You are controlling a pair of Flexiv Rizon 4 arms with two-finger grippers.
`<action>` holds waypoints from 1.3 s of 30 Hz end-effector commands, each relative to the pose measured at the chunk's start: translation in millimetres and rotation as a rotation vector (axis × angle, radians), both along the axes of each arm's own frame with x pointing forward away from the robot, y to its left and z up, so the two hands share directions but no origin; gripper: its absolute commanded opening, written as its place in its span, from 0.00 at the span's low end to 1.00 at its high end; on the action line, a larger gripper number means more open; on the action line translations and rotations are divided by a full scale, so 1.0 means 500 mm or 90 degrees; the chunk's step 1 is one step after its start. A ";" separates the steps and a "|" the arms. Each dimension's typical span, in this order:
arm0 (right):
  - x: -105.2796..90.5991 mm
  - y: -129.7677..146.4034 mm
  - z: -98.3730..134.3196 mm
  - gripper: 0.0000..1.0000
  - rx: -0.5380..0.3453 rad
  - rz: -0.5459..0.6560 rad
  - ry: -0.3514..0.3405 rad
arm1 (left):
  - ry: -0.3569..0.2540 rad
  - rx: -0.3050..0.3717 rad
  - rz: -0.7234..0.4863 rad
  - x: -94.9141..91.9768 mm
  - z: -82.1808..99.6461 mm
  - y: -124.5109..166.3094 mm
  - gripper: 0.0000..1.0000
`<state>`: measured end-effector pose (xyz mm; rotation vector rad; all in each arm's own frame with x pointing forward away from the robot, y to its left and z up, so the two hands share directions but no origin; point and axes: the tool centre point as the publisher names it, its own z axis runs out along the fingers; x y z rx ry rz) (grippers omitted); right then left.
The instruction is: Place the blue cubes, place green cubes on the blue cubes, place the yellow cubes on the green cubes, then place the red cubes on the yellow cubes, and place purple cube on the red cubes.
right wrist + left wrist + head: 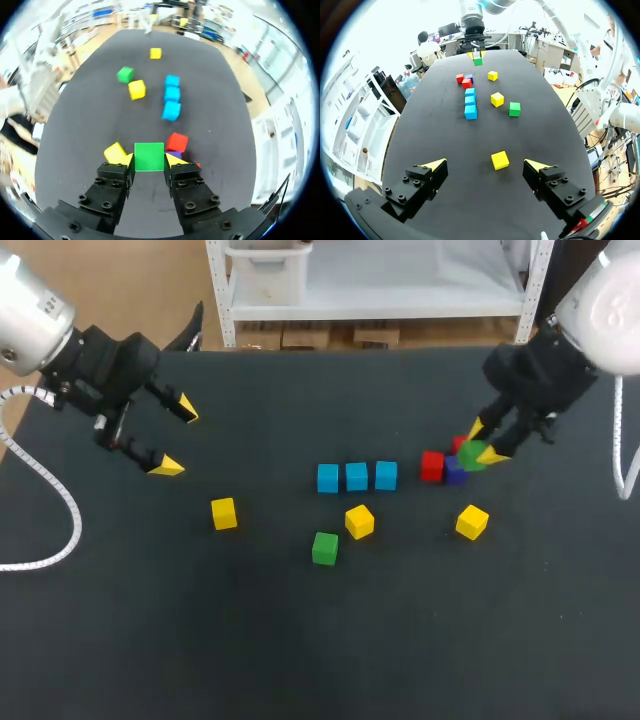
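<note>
One green cube (149,156) is clamped in the right hand (485,443), high over a red cube (432,466) and the purple cube (455,472). If the hand moves low toward the blue row (357,477) ahead, I think it may knock these away. The left hand (486,164) stands open, well apart.

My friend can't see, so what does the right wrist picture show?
The right gripper pinches a green cube between its fingers. Ahead on the black table sit a red cube, three blue cubes in a row, and a second green cube.
</note>
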<state>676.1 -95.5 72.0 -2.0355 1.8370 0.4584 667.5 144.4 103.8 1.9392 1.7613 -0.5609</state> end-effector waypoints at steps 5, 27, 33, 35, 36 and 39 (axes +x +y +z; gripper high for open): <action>0.010 0.099 -0.022 0.00 0.012 -0.056 -0.009 | -0.002 -0.003 -0.001 -0.001 -0.002 0.002 1.00; 0.063 0.241 -0.055 0.00 -0.049 -0.056 0.001 | -0.002 -0.003 -0.001 -0.001 -0.002 0.002 1.00; 0.065 0.253 -0.065 0.00 -0.058 -0.059 0.001 | -0.002 -0.003 -0.001 -0.001 -0.002 0.002 1.00; 0.064 0.254 -0.066 0.00 -0.078 -0.061 -0.004 | -0.002 -0.003 -0.001 -0.001 -0.002 0.002 1.00; 0.063 0.253 -0.067 0.00 -0.081 -0.064 -0.006 | -0.002 -0.003 -0.001 -0.001 -0.002 0.002 1.00; 0.061 0.246 -0.071 0.00 -0.085 -0.074 -0.005 | -0.002 -0.003 -0.001 -0.001 -0.002 0.002 1.00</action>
